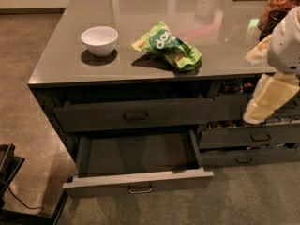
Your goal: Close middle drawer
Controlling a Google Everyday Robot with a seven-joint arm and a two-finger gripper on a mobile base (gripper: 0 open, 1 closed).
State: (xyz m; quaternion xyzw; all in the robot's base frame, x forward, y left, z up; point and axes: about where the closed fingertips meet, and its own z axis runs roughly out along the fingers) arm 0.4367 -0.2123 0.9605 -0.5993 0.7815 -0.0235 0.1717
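The middle drawer (138, 181) is a wide, shallow dark grey drawer, pulled far out below the counter. Its inside (136, 153) is bare and dark, and a small metal pull (140, 189) sits at the centre of its low front. My gripper (257, 110) is at the right edge of the view, on a white and cream arm (286, 46). It hangs in front of the narrower right-hand drawers, well to the right of the open drawer and above its front, not touching it.
The wide drawer with the taller front (136, 115) sits just above, slightly out. Narrower drawers with snack packets (253, 136) are at the right. A white bowl (99, 40) and a green chip bag (167, 46) lie on the grey counter (140, 3). A dark object (7, 172) stands at the lower left.
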